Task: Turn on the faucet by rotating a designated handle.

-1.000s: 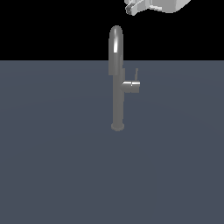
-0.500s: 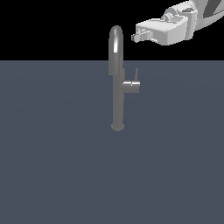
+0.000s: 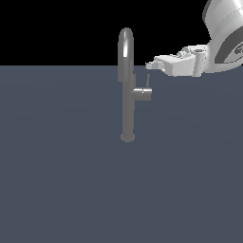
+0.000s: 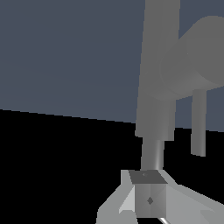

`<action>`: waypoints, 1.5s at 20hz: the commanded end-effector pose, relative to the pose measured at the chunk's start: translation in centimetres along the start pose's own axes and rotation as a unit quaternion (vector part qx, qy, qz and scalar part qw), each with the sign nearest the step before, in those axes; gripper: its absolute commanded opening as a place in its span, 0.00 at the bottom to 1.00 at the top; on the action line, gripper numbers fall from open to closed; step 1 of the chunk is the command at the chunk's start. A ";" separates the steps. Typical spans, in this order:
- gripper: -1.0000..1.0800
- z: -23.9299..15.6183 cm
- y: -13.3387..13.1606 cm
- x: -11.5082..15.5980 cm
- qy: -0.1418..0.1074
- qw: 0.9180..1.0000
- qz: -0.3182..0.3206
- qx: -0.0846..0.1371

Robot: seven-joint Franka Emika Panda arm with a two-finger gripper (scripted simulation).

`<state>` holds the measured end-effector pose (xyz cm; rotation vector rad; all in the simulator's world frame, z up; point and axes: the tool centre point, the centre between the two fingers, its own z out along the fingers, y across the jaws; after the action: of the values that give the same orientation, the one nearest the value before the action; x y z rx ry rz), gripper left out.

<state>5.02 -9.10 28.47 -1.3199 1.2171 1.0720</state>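
The faucet [image 3: 126, 95] stands upright on the dark grey surface [image 3: 57, 180] near the middle of the exterior view, its arched spout rising against the black background. The handle [image 3: 143, 94] juts from the column toward the exterior view's right, its thin lever rod pointing up. Just right of that rod's tip hovers the white gripper [image 3: 151, 66]; whether its fingers [image 4: 148, 199] are spread or pressed together I cannot tell.

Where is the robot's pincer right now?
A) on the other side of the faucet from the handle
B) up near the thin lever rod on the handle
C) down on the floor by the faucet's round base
B: the pincer sits just above the handle, beside the faucet.
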 end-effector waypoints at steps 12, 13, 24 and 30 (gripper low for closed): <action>0.00 0.3 -0.2 3.7 -0.049 0.996 0.054 0.055; 0.00 0.3 -0.2 3.7 -0.049 0.996 0.054 0.055; 0.00 0.5 1.8 2.5 -0.049 0.996 0.054 0.055; 0.00 0.5 2.6 2.4 -0.048 0.996 0.054 0.056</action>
<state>3.09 -8.86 25.74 -1.1147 1.2698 1.1113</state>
